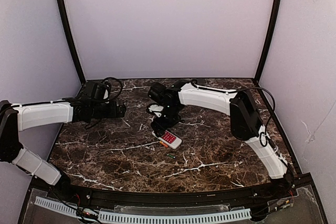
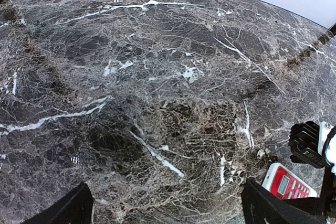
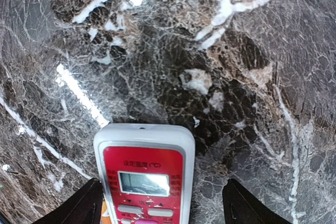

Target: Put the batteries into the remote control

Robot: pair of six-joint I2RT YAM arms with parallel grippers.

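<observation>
Over the remote control (image 3: 144, 145), the right gripper (image 3: 160, 190) stands wide to grab it; left gripper (image 2: 165, 195) waits, wide too

Right hand (image 1: 161, 127) straddles the remote control (image 1: 170, 139); table (image 1: 105, 150) elsewhere lies open.

Soft, even light all round me. White glare patches sit on the marble table (image 3: 236, 51) under my right wrist, the remote control (image 3: 144, 177) reads sharp, and both wrist views bow at their edges.
</observation>
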